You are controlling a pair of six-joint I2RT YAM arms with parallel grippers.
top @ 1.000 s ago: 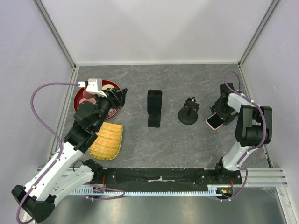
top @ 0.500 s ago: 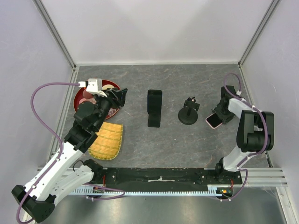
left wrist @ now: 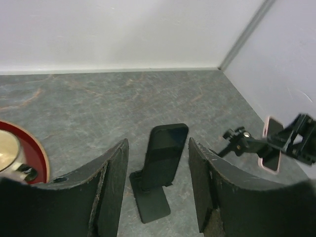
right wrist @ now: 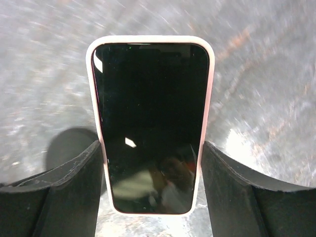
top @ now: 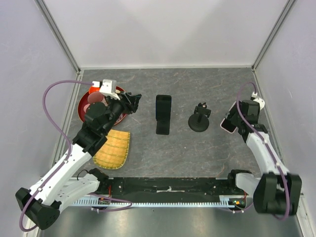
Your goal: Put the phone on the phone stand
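Top view: right gripper [top: 230, 122] grasping pink-cased phone [top: 227, 125] far right, beside clamp mount [top: 199, 120]; black phone stand [top: 163, 114] well apart to the left. L wrist: left gripper [left wrist: 158, 153] released, nothing btwn jaws, stand just ahead. R wrist: phone pinched by long edges; looks like carry step, next prob needs move left past mount + tilt phone onto stand.

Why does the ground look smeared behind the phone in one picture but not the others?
Right wrist: table streaked with blur, likely motion; phone sharp, its screen showing reflections. Left wrist and top external: crisp, evenly lit.
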